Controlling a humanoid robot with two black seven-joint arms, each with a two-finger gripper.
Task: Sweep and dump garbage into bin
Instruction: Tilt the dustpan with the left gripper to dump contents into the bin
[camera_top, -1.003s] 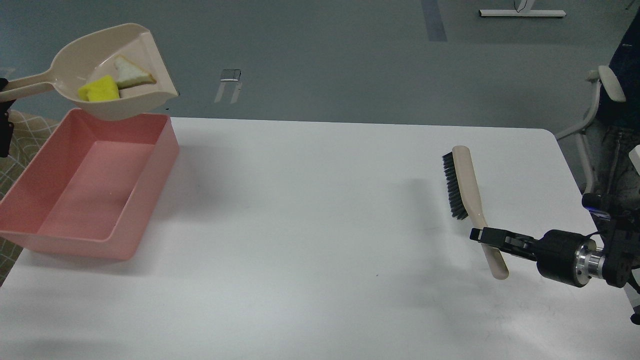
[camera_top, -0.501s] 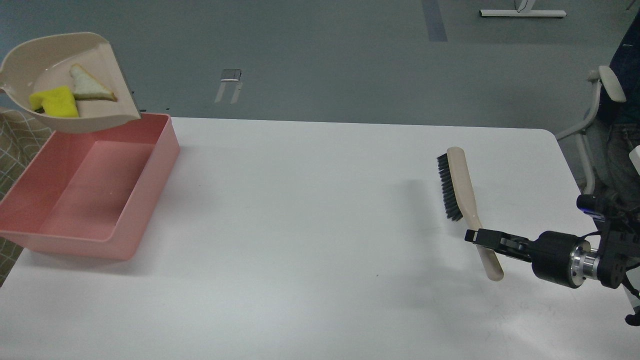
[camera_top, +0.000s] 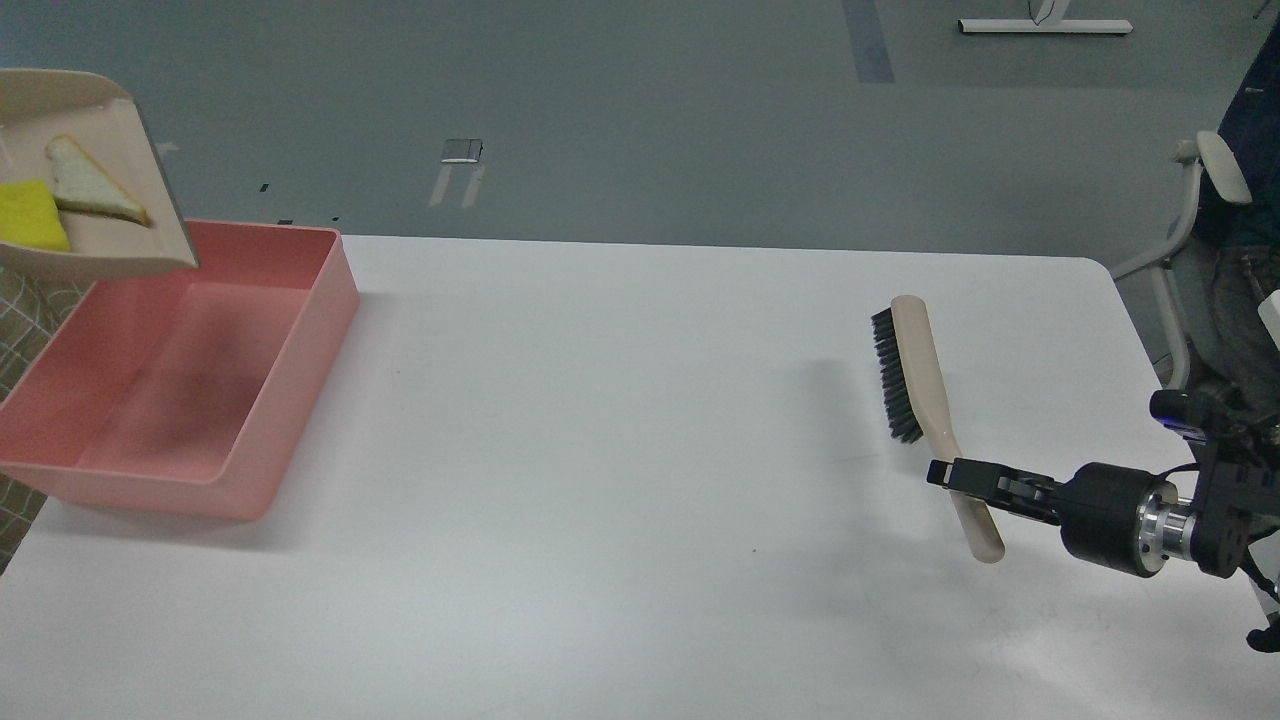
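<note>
The beige dustpan (camera_top: 120, 245) hangs at the far left above the back left corner of the pink bin (camera_top: 290, 370). In the pan lie the yellow sponge chunk (camera_top: 28, 215) and the pale triangular bread slice (camera_top: 88, 185). The bin's inside shows nothing in it. The pan's handle and my left gripper are out of view past the left edge. My right gripper (camera_top: 950, 474) is shut on the handle of the beige brush (camera_top: 925, 375), held above the table at the right, black bristles facing left.
The white table (camera_top: 620, 450) carries the bin at its left edge. An office chair (camera_top: 1200, 220) stands beyond the table's right edge. Grey floor lies behind the table. A patterned surface shows left of the bin.
The dustpan with both scraps has moved left, partly out of view, and still covers part of the bin's back wall. The right gripper and brush have drifted slightly left.
</note>
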